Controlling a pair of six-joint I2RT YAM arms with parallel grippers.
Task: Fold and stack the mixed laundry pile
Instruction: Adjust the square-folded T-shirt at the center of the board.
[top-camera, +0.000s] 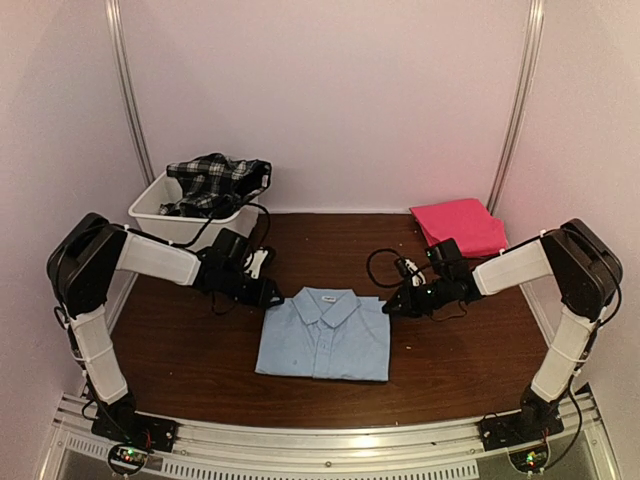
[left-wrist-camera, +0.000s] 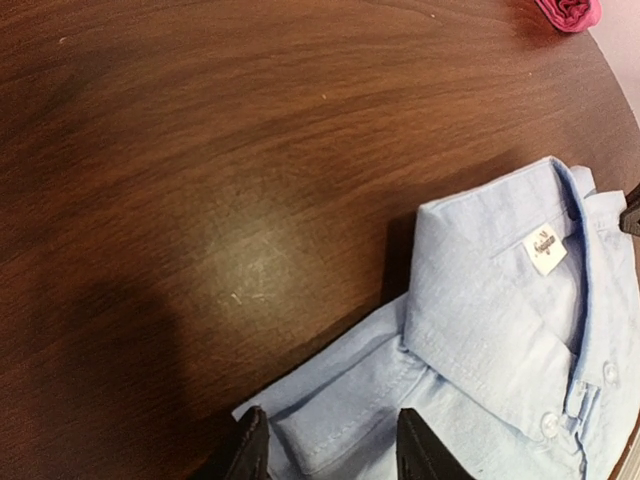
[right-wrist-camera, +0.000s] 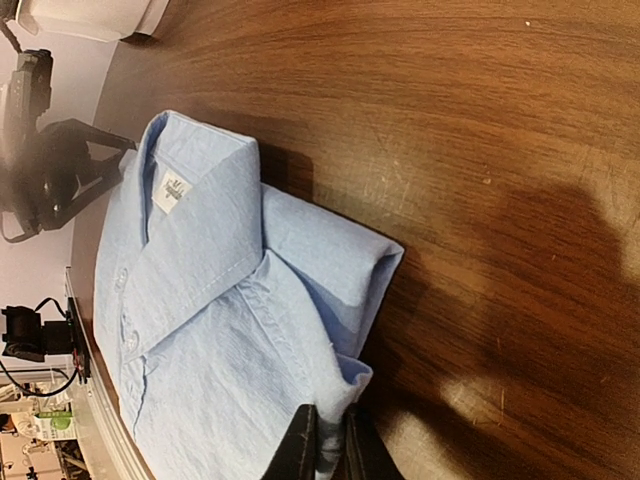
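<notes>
Laundry lies in three spots on the table (top-camera: 180, 350). The light blue collared shirt (top-camera: 323, 335) sits at its centre, folded into a neat rectangle with the collar toward 12 o'clock. A buttoned placket runs down its middle, and a small white label (left-wrist-camera: 545, 250) shows inside the neck. Its cloth is thin and finely woven, and the side edges are soft, rolled folds.

At the shirt's 10 o'clock corner the left gripper (left-wrist-camera: 330, 455) has its black fingers apart, straddling the folded edge. I cannot tell for certain whether they press the cloth. At the 2 o'clock corner the right gripper (right-wrist-camera: 330, 450) has its fingers nearly together, pinching a thin fold of the shirt's edge.

Farther out at 1 o'clock, the pink-red cloth (top-camera: 460, 226) lies as a flat folded square near the back wall, well apart from the shirt. At 11 o'clock the black-and-white plaid garment (top-camera: 215, 180) is heaped, crumpled, in the white tub (top-camera: 150, 208), spilling over its rim. The table is dark, glossy wood grain with fine scratches. Black cables loop beside both wrists.
</notes>
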